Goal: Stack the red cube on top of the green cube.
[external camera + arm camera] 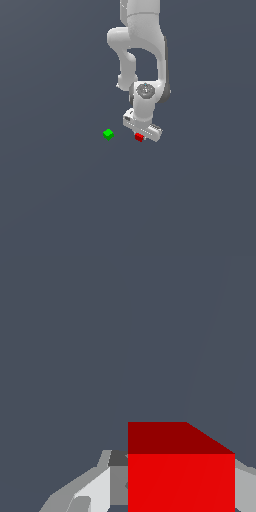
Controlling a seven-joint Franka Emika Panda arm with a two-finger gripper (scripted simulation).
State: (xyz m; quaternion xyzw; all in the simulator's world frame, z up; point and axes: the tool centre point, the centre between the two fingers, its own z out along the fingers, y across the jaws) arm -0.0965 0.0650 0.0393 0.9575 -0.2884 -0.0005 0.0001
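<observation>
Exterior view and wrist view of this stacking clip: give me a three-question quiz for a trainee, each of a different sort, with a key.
1. True or false: the red cube already sits on the green cube.
2. Multiple choice: in the exterior view, the green cube lies
A. to the left of the red cube, apart from it
B. to the right of the red cube, touching it
C. under the gripper
3. Fill in: in the wrist view, the cube sitting between the gripper's fingers is ____.

Key
1. False; the two cubes are apart.
2. A
3. red
</observation>
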